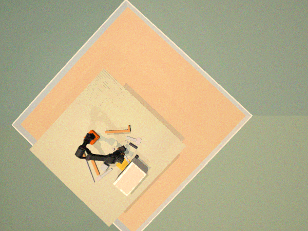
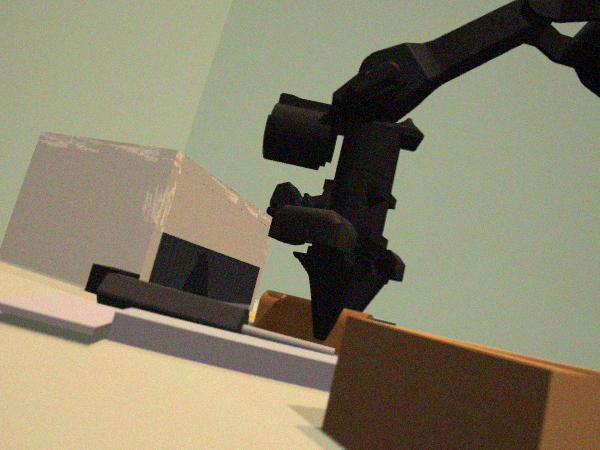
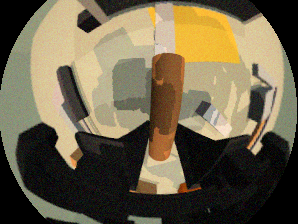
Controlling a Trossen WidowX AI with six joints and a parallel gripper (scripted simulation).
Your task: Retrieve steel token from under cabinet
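Before cabinet [image 2: 100, 210], arm bent downward, pincer [image 2: 327, 320] clenched on brown stick [image 3: 165, 106], pointing toward yellow area [image 3: 202, 32].

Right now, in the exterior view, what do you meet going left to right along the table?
Pale grey cabinet → flat dark grey bar → black gripper, shut on a brown stick → big orange-brown block.

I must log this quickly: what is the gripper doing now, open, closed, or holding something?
Gripper: closed on a brown stick, which points toward the yellow area.
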